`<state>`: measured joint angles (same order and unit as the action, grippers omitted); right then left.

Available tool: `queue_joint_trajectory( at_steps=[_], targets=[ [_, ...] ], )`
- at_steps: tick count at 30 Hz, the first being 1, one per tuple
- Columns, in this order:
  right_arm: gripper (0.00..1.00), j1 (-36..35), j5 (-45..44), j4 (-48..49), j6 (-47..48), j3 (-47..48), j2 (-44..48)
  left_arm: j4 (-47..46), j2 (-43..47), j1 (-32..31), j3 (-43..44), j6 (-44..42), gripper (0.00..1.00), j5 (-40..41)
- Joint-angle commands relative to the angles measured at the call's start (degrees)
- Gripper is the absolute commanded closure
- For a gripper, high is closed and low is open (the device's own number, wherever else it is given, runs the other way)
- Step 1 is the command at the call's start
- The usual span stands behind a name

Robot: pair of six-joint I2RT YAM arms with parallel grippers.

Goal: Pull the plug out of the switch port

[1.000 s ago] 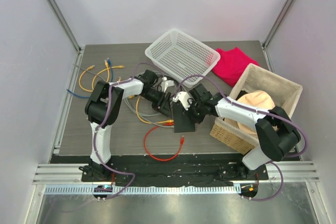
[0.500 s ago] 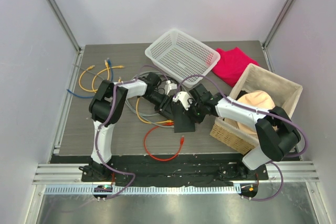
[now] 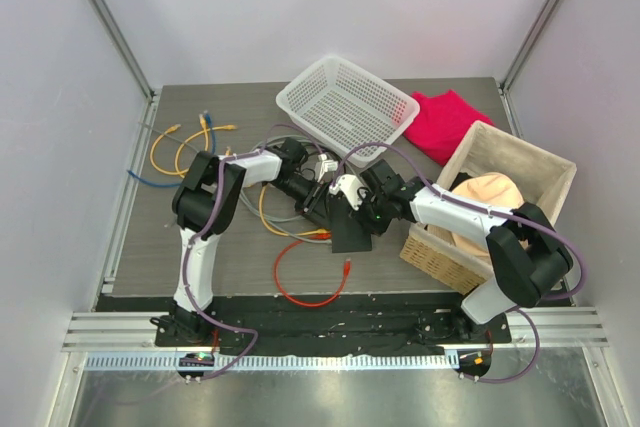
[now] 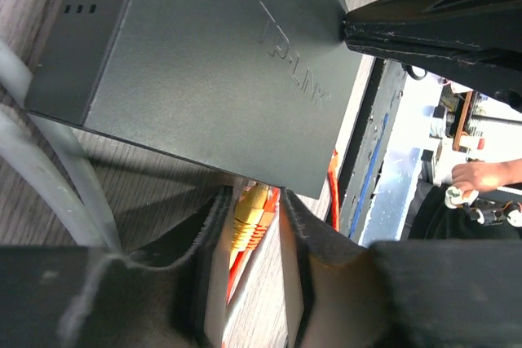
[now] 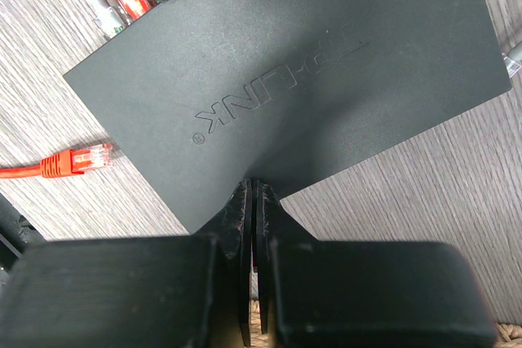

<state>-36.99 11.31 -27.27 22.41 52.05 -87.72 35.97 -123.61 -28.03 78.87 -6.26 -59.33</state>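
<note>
Two jobs split. switch [image 3: 350,232] flat mid-tabletop [image 3: 240,267], toward near edge. right gripper [image 5: 251,193] jaws closed together, tips pressing switch edge, likely pinning it against pull. left gripper [image 4: 253,201] jaws narrow, flanking yellow plug [image 4: 249,219] seated in port, slim gaps each side, ready to clamp.

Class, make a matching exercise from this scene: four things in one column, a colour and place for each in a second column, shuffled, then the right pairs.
Things
1 switch
2 plug
3 mesh basket
4 cloth

Colour and place
A red, far right of the table
B yellow, between the fingers of the left gripper
C black, middle, near both arms
D white, far side

Pairs: 1-C, 2-B, 3-D, 4-A
</note>
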Motion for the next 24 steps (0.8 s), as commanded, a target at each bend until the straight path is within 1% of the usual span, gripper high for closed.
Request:
queue_joint_trajectory(
  at_steps=[1, 3, 5, 9, 11, 12, 16, 17, 18, 19, 20, 21, 22, 24],
  targets=[
    [0.99, 0.7, -2.4, -1.9, 1.7, -1.3, -1.9, 1.1, -2.1, -1.6, 0.8, -3.5, 0.74, 3.4],
    [0.99, 0.6, -2.5, -1.8, 1.8, -1.3, -2.0, 1.6, -2.2, -1.8, 0.9, -4.2, 0.78, 3.6],
    [0.99, 0.6, -2.5, -1.8, 1.8, -1.3, -2.0, 1.7, -2.6, -1.7, 1.0, -4.5, 0.81, 4.0],
    [0.99, 0.6, -2.5, -1.7, 1.8, -1.4, -2.0, 2.4, -2.9, -1.8, 1.3, -5.3, 0.92, 5.0],
    [0.99, 0.6, -2.4, -1.8, 1.9, -1.5, -2.0, 2.4, -3.0, -1.8, 1.4, -5.6, 0.96, 5.5],
    [0.99, 0.5, -2.4, -1.8, 1.9, -1.5, -2.0, 2.6, -3.1, -1.8, 1.5, -5.6, 1.00, 5.6],
    [0.99, 0.6, -2.6, -1.7, 2.0, -1.4, -2.0, 5.2, -3.9, -1.8, 2.8, -7.5, 1.00, 5.3],
    [0.99, 0.5, -2.5, -1.6, 1.9, -1.4, -2.0, 6.8, -4.6, -1.7, 4.8, -8.7, 1.00, 4.3],
    [0.99, 0.5, -2.5, -1.7, 1.9, -1.4, -2.0, 12.4, -5.6, -1.8, 6.6, -11.6, 1.00, 4.0],
    [0.99, 0.6, -2.6, -1.7, 1.9, -1.4, -2.0, 15.8, -8.3, -1.7, 8.7, -13.5, 1.00, 3.5],
    [0.99, 0.6, -2.5, -1.7, 2.0, -1.4, -2.0, 18.8, -9.4, -1.7, 12.1, -15.0, 1.00, 2.9],
    [0.99, 0.5, -2.5, -1.6, 2.0, -1.4, -2.1, 22.8, -10.0, -1.7, 13.4, -16.3, 1.00, 2.7],
    [0.99, 0.6, -2.4, -1.7, 1.9, -1.4, -2.1, 23.4, -9.9, -1.7, 13.8, -18.2, 1.00, 2.5],
    [0.99, 0.6, -2.5, -1.8, 2.0, -1.3, -2.0, 21.9, -8.6, -1.7, 12.5, -17.9, 1.00, 2.8]
  ],
)
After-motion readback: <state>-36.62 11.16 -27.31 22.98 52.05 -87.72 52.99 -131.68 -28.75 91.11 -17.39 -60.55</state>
